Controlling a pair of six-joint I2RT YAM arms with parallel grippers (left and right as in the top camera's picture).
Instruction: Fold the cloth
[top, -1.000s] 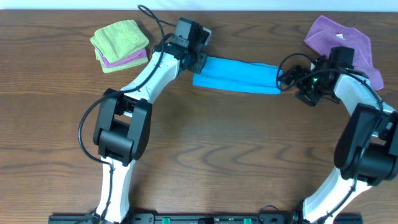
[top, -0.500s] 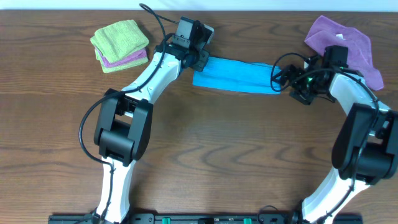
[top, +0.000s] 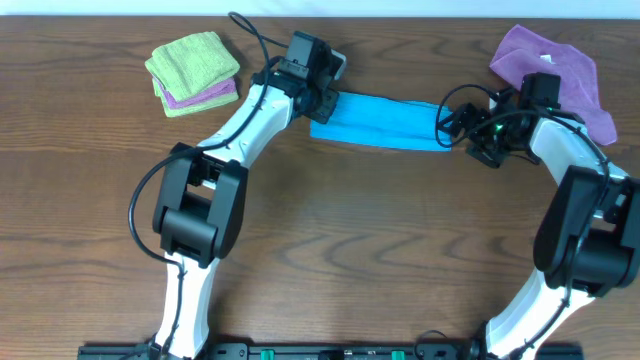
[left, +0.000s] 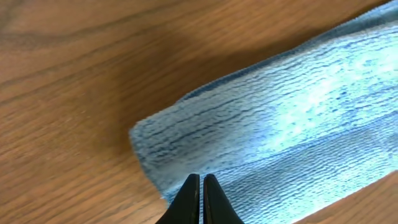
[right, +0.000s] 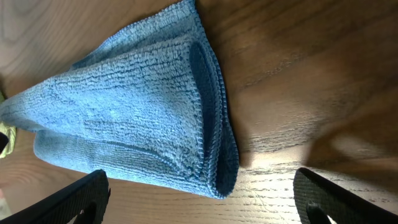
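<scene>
The cloth is sky-blue and lies on the wooden table folded into a long narrow strip, running left to right. My left gripper is at its left end. In the left wrist view the black fingertips are pressed together over the cloth, and nothing shows between them. My right gripper is at the strip's right end, open wide. In the right wrist view its gripper spans the folded end of the cloth without touching it.
A lime-green folded cloth sits on a purple one at the back left. A crumpled purple cloth lies at the back right, close behind my right arm. The table's far edge runs well behind the blue strip.
My right gripper has moved only very slightly left, still at the strip's right end. The left gripper has shifted slightly to the right. The cloth has kept its place.
</scene>
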